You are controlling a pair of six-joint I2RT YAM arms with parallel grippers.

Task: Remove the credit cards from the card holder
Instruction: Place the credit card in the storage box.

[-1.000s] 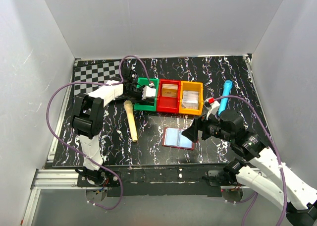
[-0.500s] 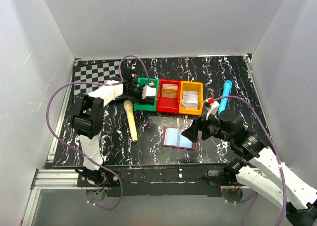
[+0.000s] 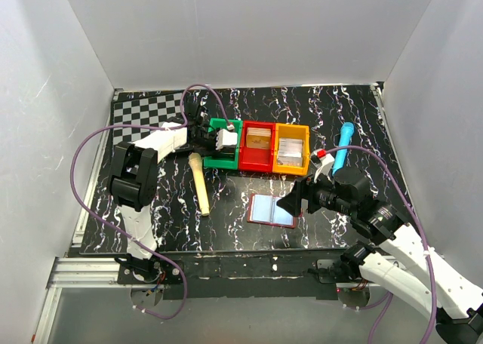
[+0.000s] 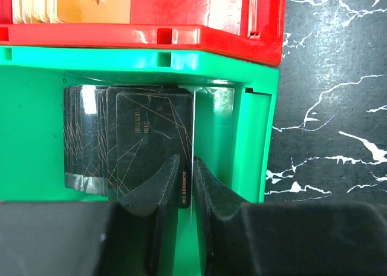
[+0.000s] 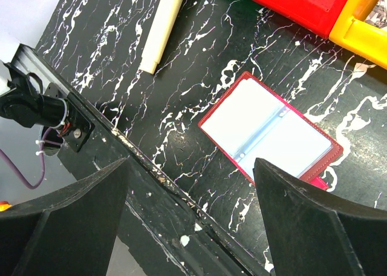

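Observation:
The card holder (image 3: 273, 209) lies open flat on the black marbled table, maroon rim, glossy pale-blue inside (image 5: 272, 137); I see no cards in its pockets. My left gripper (image 3: 224, 140) is down in the green bin (image 4: 139, 58), jaws (image 4: 188, 161) a narrow gap apart. One credit card (image 4: 192, 137) stands edge-on between them, against the right finger. A stack of dark credit cards (image 4: 133, 137) leans in the bin just left of it. My right gripper (image 3: 290, 204) hovers wide open and empty (image 5: 191, 161) beside the holder's right edge.
A red bin (image 3: 256, 163) holding tan cards and a yellow bin (image 3: 290, 167) stand in a row right of the green one. A cream stick (image 3: 200, 184) lies left of the holder, and a blue stick (image 3: 343, 144) sits at the right. The checkerboard (image 3: 147, 106) is at the back left.
The left jaws have parted slightly around the card over the green bin. Neither arm has visibly shifted, and the card holder lies where it was.

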